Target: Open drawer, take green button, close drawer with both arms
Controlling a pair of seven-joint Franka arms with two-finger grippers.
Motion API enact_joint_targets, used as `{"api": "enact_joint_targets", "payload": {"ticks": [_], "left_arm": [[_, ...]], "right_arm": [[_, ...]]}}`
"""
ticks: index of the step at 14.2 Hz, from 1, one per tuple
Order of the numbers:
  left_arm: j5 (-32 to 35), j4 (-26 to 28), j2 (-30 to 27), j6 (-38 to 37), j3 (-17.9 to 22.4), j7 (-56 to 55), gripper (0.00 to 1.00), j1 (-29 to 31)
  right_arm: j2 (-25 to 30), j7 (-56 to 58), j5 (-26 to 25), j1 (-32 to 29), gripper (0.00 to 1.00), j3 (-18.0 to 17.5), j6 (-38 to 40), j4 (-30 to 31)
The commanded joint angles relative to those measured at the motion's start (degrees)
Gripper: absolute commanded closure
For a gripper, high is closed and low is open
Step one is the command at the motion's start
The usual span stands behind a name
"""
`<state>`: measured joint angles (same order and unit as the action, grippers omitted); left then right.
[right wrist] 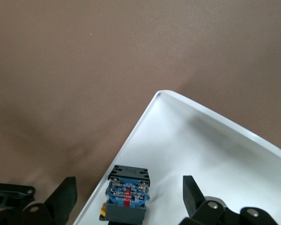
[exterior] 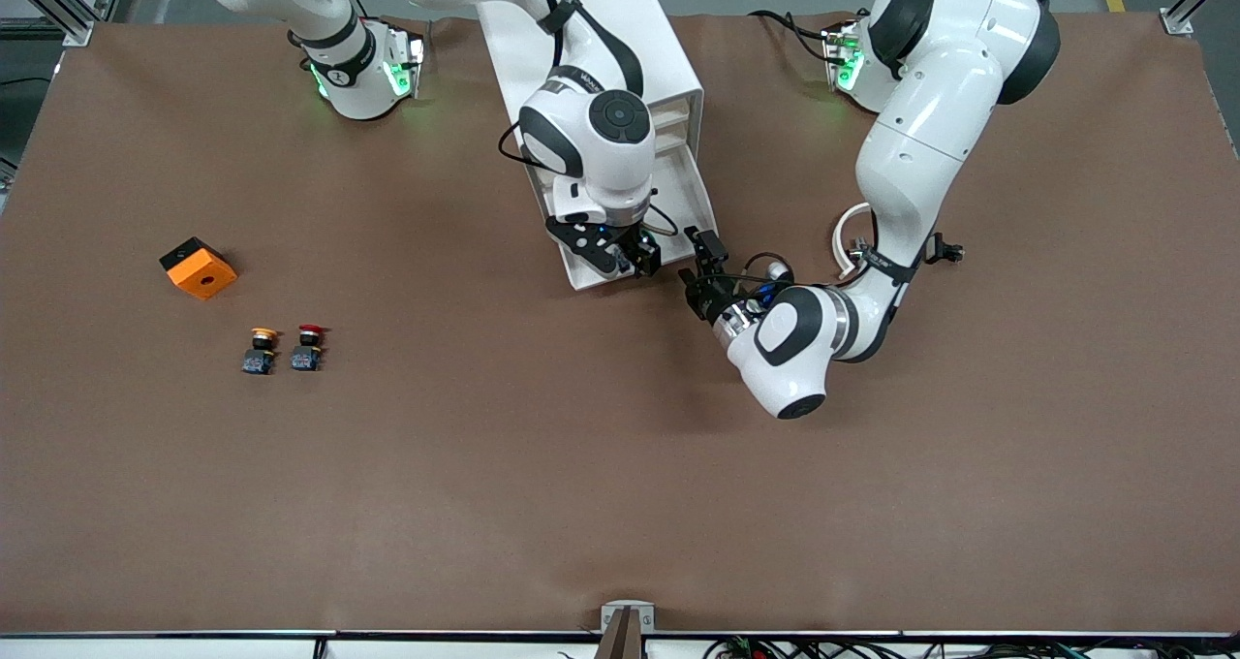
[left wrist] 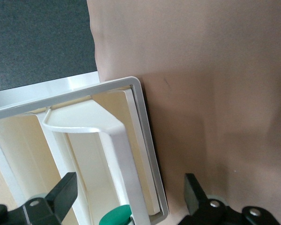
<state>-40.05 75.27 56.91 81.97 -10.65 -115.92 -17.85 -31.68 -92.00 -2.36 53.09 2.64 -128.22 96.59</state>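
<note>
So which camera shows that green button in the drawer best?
The right wrist view: the button lies in the open drawer, its black-and-blue body plain between the fingers of the open right gripper. The left wrist view catches only a sliver of its green cap. In the front view the right arm hides it.

1. the drawer [exterior: 690, 203]: shallow and white, pulled out of its cabinet toward the front camera, open on top.
2. the button [right wrist: 126, 194]: lies in the drawer close to a rim, its black-and-blue body showing (a round green cap [left wrist: 114, 216] peeks out by the drawer's handle).
3. the right arm [exterior: 591, 126]: its right gripper [exterior: 620, 254] is over the drawer, jaws apart.
4. the left arm [exterior: 911, 155]: its left gripper [exterior: 699, 269] is beside the drawer's front corner, jaws apart.
</note>
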Motion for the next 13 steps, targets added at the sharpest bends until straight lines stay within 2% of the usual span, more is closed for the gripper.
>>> {"api": "enact_joint_targets", "payload": {"ticks": [1,5,10,13], "left_arm": [[-0.91,-1.18,0.13,-1.02,0.19,0.08,0.0,0.36],[-0.64,-2.5,-0.48,-1.02,0.02,2.0,0.0,1.23],[0.93,-4.43,-2.15,-1.02,0.19,9.72,0.0,1.94],[2.96,-4.52,-4.26,-1.02,0.11,16.57,0.0,2.03]], "right_arm": [[-1.1,-1.17,-1.07,0.87,0.0,0.44,0.69,-1.23],[-1.1,-1.16,-0.63,0.96,0.01,0.44,0.87,-1.23],[-1.1,-0.72,-0.54,0.87,0.4,0.44,1.3,-1.23],[-1.01,-0.81,-0.54,0.87,0.53,0.35,2.01,-1.23]]}}
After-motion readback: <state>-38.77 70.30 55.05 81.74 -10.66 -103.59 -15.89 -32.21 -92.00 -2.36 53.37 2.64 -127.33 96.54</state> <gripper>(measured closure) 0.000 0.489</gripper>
